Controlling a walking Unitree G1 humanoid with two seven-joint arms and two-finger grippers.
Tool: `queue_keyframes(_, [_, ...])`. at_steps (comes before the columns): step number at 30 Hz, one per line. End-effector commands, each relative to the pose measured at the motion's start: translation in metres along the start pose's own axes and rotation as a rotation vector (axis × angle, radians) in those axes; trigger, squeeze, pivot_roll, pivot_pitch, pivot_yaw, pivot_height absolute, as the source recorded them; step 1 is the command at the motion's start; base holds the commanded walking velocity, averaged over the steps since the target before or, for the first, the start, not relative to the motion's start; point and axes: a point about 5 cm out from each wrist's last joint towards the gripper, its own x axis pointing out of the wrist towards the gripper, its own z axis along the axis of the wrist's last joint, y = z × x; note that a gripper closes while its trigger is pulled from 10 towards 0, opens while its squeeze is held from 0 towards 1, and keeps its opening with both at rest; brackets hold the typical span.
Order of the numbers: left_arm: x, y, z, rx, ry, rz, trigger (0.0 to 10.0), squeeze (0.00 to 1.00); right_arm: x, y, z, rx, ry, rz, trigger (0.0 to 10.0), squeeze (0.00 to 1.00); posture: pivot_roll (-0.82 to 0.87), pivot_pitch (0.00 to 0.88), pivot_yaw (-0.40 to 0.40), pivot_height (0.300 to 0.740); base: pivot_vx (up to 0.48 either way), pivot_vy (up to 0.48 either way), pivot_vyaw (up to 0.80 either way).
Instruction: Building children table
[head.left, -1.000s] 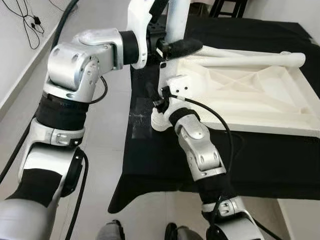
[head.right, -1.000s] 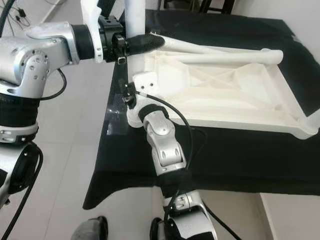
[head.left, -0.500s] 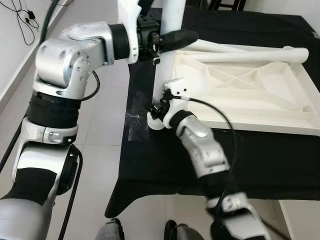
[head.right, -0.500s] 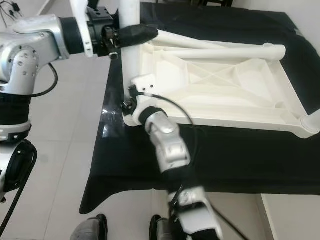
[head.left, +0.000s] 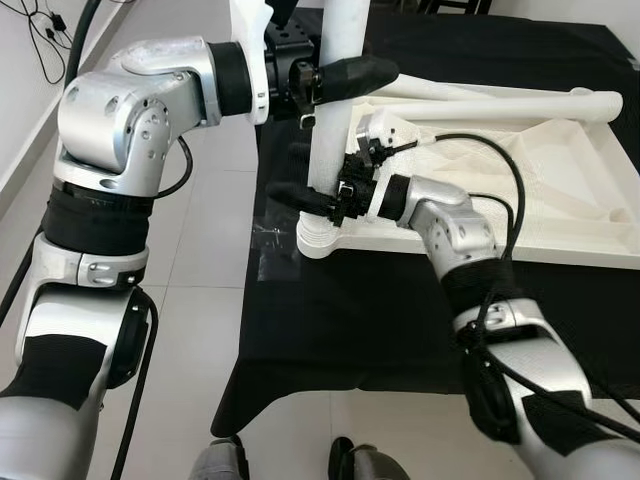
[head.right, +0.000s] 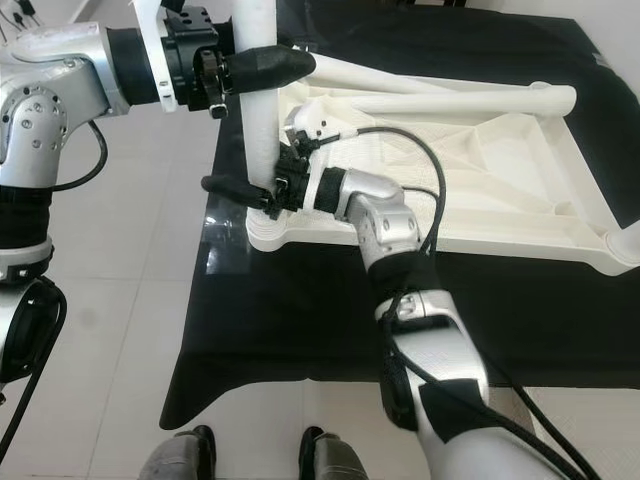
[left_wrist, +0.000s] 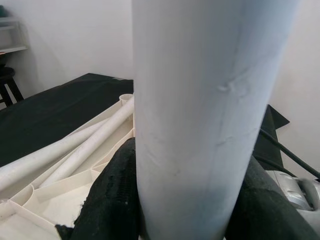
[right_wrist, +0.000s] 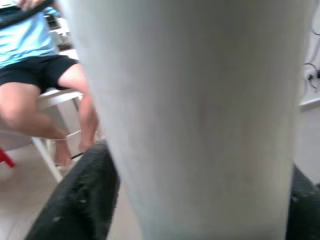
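Left gripper clamped on upright table leg (head.left: 335, 110), right open around it
Left gripper (head.left: 345, 75) pinches it high; right gripper (head.left: 312, 198) is open around it just below, above the corner socket (head.left: 318, 240) of the upturned tabletop (head.left: 520, 190), two loose legs (head.left: 480, 100) inside.

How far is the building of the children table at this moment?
Done: the white tabletop lies upside down on the black cloth. In hand: one white leg stands upright at its near left corner, held by the left gripper high, with the right gripper open around it low. Left: two more legs lie across the tabletop.
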Motion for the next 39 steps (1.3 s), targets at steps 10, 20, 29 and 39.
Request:
queue_keyframes(10, [0.001,0.001,-0.014,-0.030,0.059,-0.006,0.0,0.00,0.001,-0.004,0.000,0.042,0.004,0.110,0.0,0.00,0.17,0.225,-0.050,0.740,0.000,0.000,0.00])
queue_keyframes(20, [-0.003,0.009,-0.017,-0.021,0.056,0.038,10.0,1.00,-0.007,-0.005,-0.012,0.016,-0.013,0.041,0.0,0.00,0.15,0.227,-0.061,0.740,0.000,0.000,0.00])
queue_keyframes(29, [-0.031,0.012,-0.017,-0.093,0.070,0.124,10.0,0.00,-0.015,0.041,-0.099,0.080,0.188,-0.947,0.0,0.00,0.15,0.252,-0.065,0.740,0.000,0.000,0.00])
queue_keyframes(39, [-0.079,0.001,-0.041,-0.180,0.122,0.149,10.0,0.00,0.007,0.014,-0.075,-0.011,0.122,-0.953,0.0,0.00,0.15,0.228,-0.073,0.740,0.000,0.000,0.00])
